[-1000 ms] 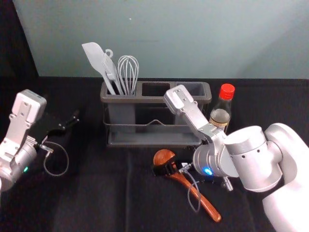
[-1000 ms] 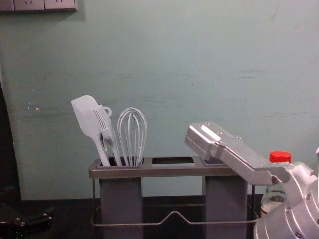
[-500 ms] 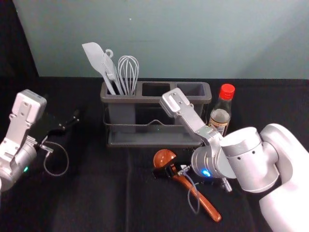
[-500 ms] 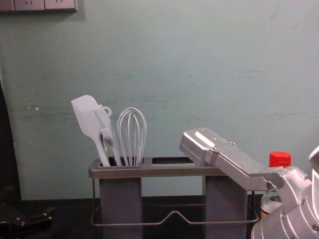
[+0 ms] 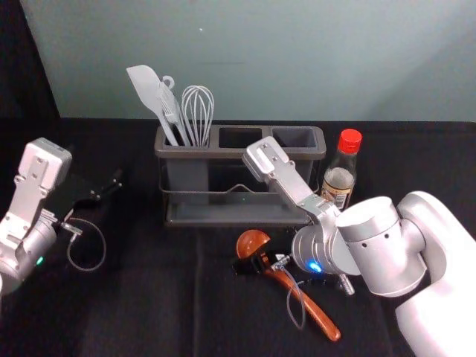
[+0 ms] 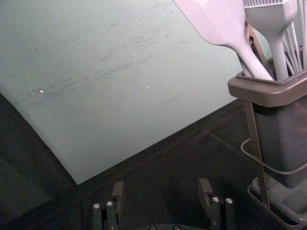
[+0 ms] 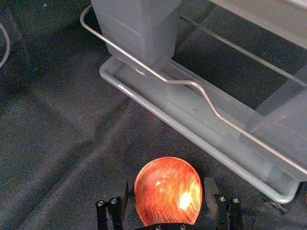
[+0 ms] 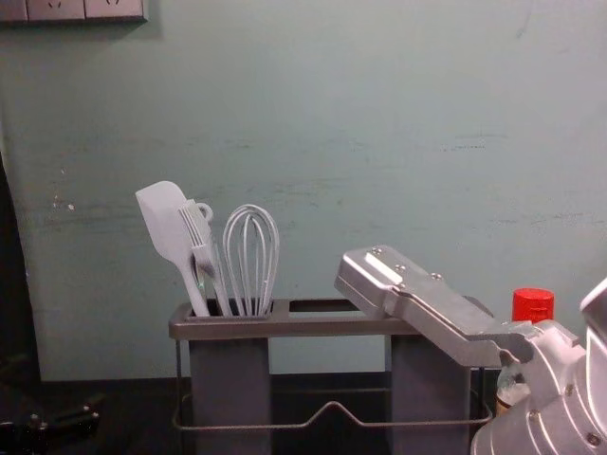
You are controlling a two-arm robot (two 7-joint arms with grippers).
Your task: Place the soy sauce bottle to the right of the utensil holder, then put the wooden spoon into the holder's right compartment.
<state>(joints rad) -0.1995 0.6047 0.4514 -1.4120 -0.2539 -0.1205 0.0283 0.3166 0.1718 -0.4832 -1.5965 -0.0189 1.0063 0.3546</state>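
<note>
The soy sauce bottle [image 5: 340, 175], red-capped, stands upright just right of the grey utensil holder [image 5: 197, 216]. In front of the holder the wooden spoon [image 5: 316, 314] lies slanted, bowl toward the holder. My right gripper [image 5: 256, 264] is low over the spoon's neck; in the right wrist view the open right gripper [image 7: 167, 191] has the spoon bowl [image 7: 168, 191] between its separated fingers. My left gripper [image 5: 111, 186] is parked left of the holder; in the left wrist view the left gripper [image 6: 162, 191] is open and holds nothing.
A white spatula [image 5: 149, 88], a fork-like utensil and a whisk [image 5: 198, 111] stand in the holder's left compartment. The middle and right [image 5: 294, 137] compartments look empty. The wall [image 5: 260, 59] rises behind the table, and the right forearm reaches in front of the bottle.
My right arm has shifted slightly left, uncovering more of the bottle's label and the right compartment. The spoon, bottle and left arm look unmoved.
</note>
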